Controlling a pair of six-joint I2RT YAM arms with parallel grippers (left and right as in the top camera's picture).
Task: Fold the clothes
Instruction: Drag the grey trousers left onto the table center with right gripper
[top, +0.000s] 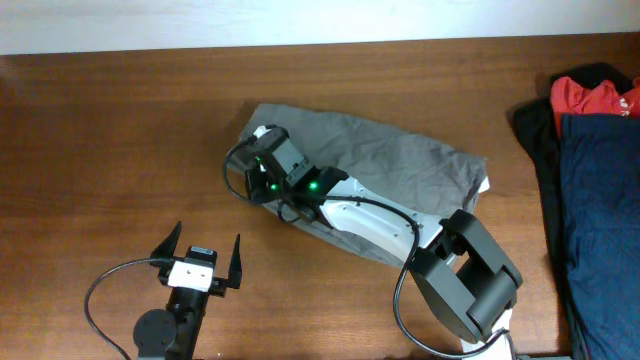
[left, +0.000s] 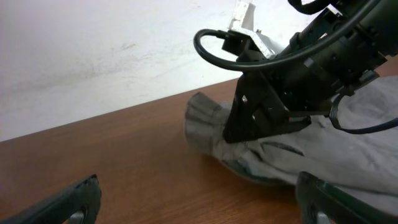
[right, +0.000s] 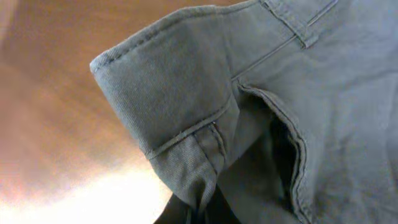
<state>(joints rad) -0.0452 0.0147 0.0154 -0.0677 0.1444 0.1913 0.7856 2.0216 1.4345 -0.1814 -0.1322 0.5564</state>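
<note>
The grey-olive shorts (top: 390, 155) lie bunched on the wooden table, running from centre-left to centre-right. My right gripper (top: 255, 165) reaches across them and is shut on the shorts' left corner near the waistband; the right wrist view shows the stitched band and a pocket opening (right: 205, 93) pinched and lifted at the jaws (right: 208, 208). My left gripper (top: 200, 258) is open and empty over bare wood, in front of the shorts' left end; in the left wrist view its fingertips (left: 199, 199) frame the table with the shorts (left: 273, 155) just beyond.
A navy blue garment (top: 598, 200) and a red garment (top: 590, 95) are piled at the table's right edge. The right arm's base (top: 524, 358) stands at the front right. A white wall (left: 93, 50) runs behind the table.
</note>
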